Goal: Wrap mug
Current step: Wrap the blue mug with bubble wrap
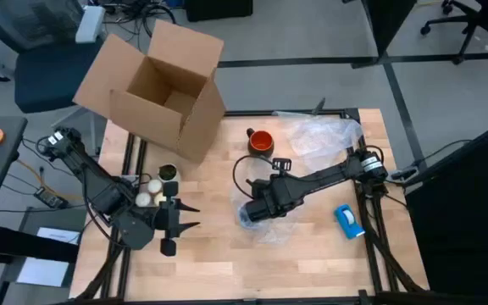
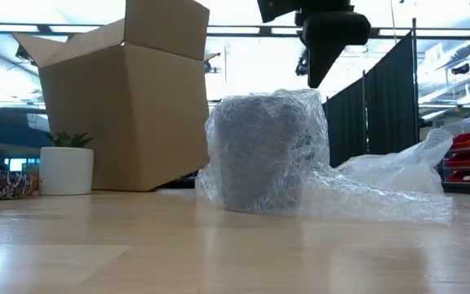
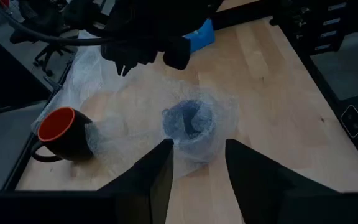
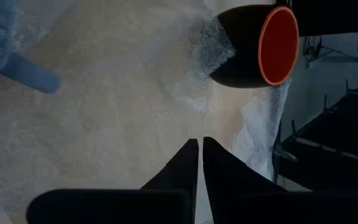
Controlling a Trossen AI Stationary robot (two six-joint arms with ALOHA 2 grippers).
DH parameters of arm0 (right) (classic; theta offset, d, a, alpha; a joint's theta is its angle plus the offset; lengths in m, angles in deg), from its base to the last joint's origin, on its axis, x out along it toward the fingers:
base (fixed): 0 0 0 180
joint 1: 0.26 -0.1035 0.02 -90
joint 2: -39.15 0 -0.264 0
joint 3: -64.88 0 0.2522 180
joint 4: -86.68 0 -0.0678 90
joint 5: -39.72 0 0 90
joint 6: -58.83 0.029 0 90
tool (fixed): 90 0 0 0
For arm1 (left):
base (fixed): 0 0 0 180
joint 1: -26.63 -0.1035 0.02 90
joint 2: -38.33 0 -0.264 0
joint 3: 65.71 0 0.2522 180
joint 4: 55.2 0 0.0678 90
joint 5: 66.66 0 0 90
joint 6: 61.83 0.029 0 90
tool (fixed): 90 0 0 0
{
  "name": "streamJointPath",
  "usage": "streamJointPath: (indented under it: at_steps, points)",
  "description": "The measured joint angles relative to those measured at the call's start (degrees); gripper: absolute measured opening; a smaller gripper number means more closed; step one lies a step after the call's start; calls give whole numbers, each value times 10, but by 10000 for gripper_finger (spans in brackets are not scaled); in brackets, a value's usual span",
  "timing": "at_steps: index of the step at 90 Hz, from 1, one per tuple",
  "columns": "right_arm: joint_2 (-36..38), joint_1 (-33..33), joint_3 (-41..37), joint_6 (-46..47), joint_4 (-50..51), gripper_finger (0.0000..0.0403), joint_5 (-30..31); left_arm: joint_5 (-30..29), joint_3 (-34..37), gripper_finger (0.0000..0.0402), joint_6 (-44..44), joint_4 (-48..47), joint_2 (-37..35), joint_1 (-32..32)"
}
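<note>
Risk: the loosely bundled bubble wrap (image 1: 257, 216) may spring open, nothing pinning it. Right gripper (image 1: 257, 209) hovers just above that bundle, fingers pinched together, empty. The mug (image 1: 261, 142) stands beyond the bundle, bare (upright, on the sheet's edge), well apart. Left gripper (image 1: 186, 216) waits beside the bundle, spread.

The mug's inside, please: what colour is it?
Bright orange; the mug shows it best in the right wrist view.
</note>
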Motion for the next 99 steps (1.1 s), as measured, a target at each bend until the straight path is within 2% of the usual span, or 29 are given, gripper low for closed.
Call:
streamJointPath:
  at_steps: [99]
  points:
    - [0,-8,0,8,-64,0,-4,0,0,129,0,0,0,0]
